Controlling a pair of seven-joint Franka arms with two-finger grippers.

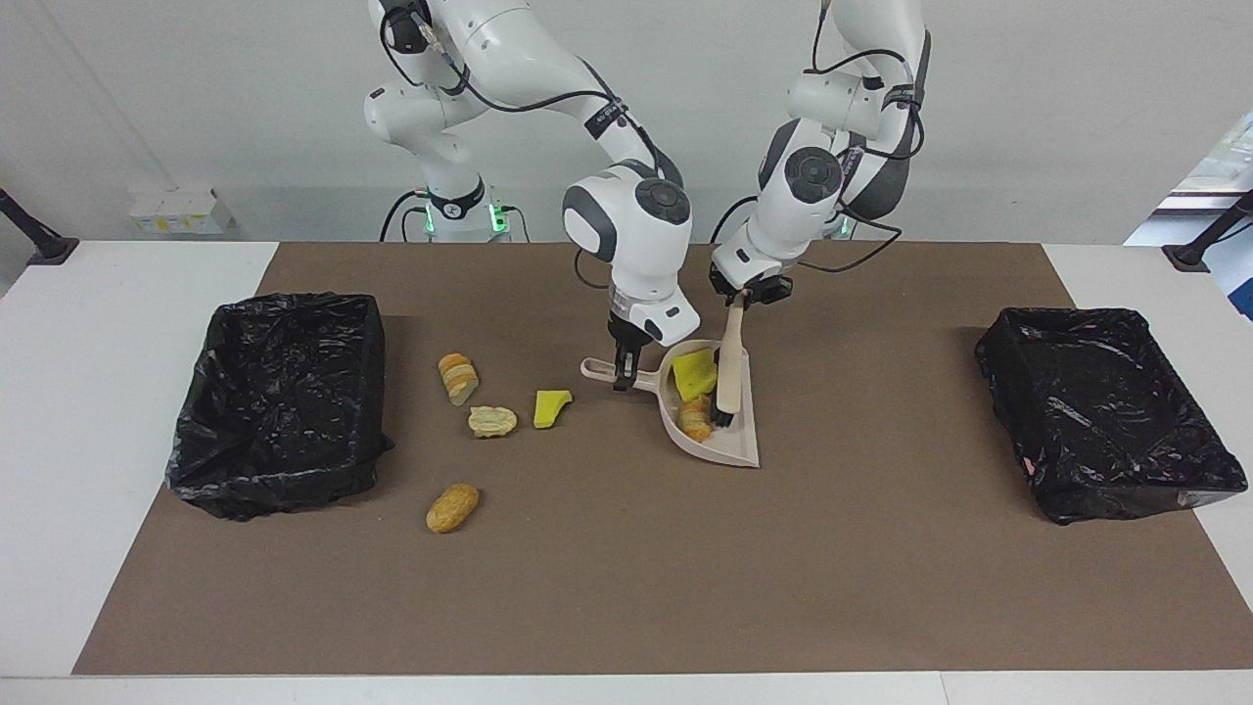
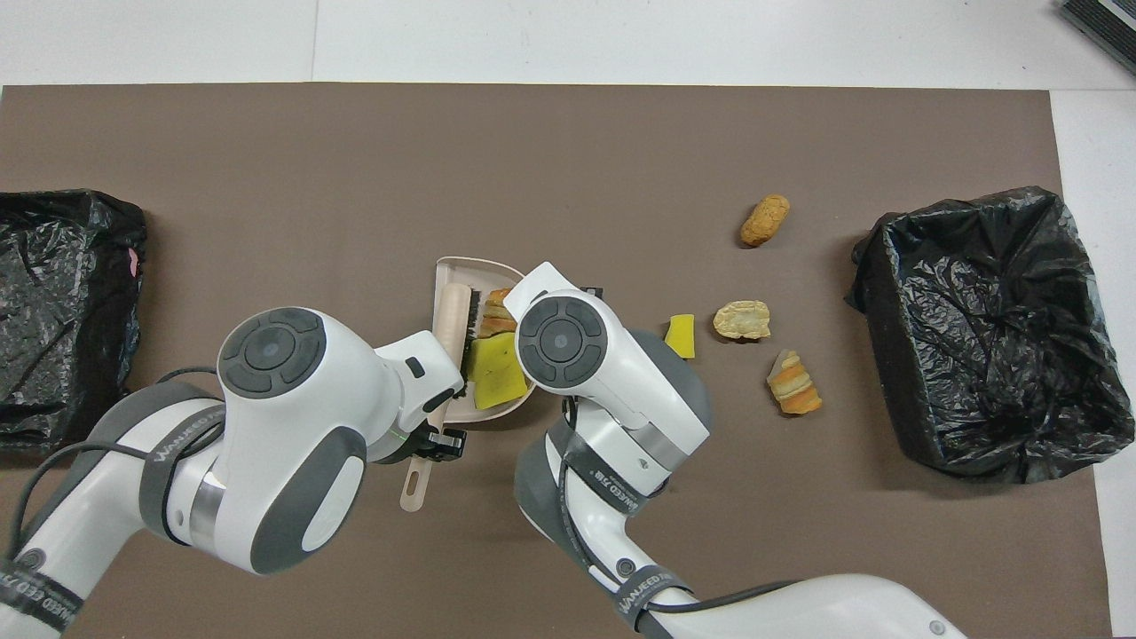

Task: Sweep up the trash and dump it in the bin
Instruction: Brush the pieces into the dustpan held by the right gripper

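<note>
Table (image 1: pixel 137 411): brown mat (image 1: pixel 626 568); on it two bins (image 1: pixel 279 401), dustpan (image 1: pixel 719 441), four trash bits (image 1: pixel 452 507).

One camera looks from high across the table (image 1: pixel 626 587) toward the robots. Another looks steeply down from above them. Both share the dustpan (image 1: pixel 719 441).
</note>
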